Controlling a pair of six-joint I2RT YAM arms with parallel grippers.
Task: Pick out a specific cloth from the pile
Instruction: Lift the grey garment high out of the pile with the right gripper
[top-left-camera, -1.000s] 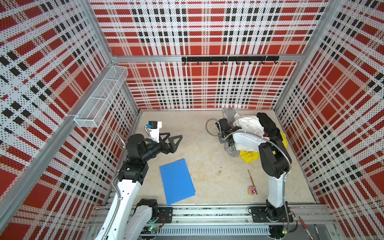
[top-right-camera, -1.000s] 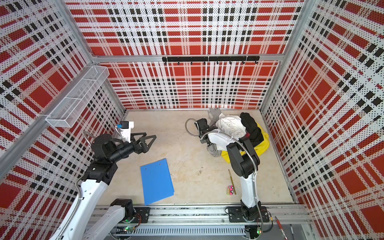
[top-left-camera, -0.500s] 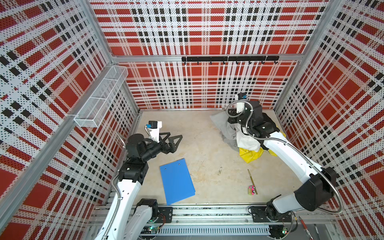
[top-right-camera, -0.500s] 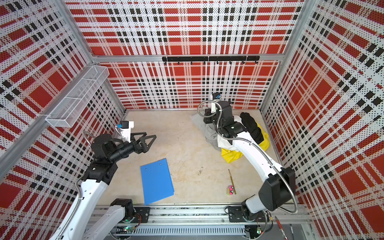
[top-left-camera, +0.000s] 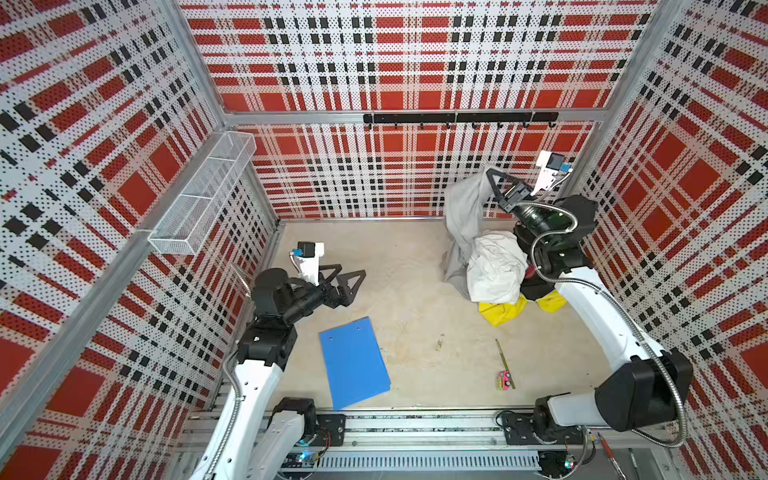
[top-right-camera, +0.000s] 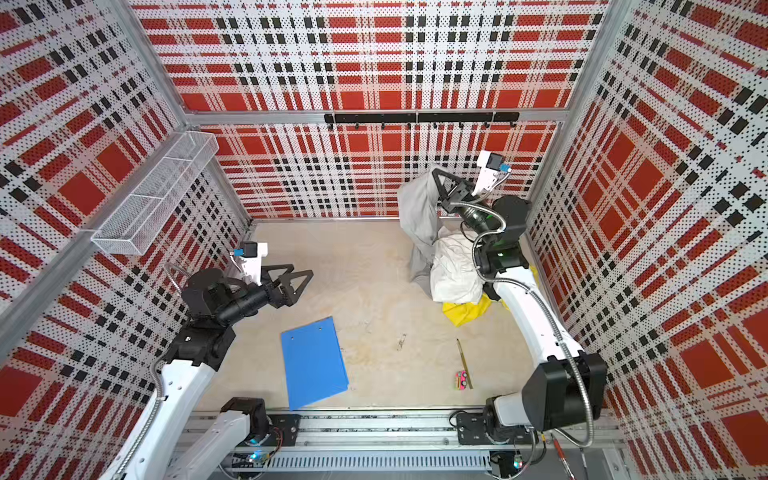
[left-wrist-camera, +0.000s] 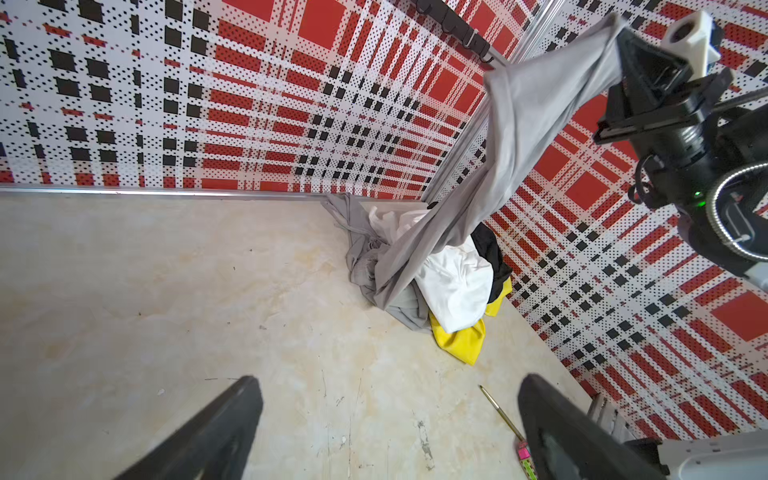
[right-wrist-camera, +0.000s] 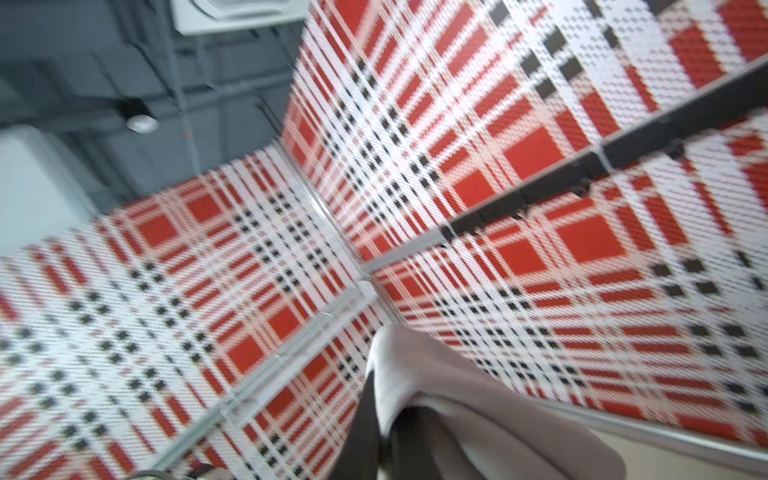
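Above pile (top-left-camera: 496, 270), right arm (top-left-camera: 590, 299), cloth (top-left-camera: 463, 216) aloft

i see the light grey cloth (top-left-camera: 463, 216) hung by one end from the right gripper (top-left-camera: 491, 176), a long slack fold whose lower part lies bunched against the white, black and yellow pile (top-left-camera: 494, 270), back right.
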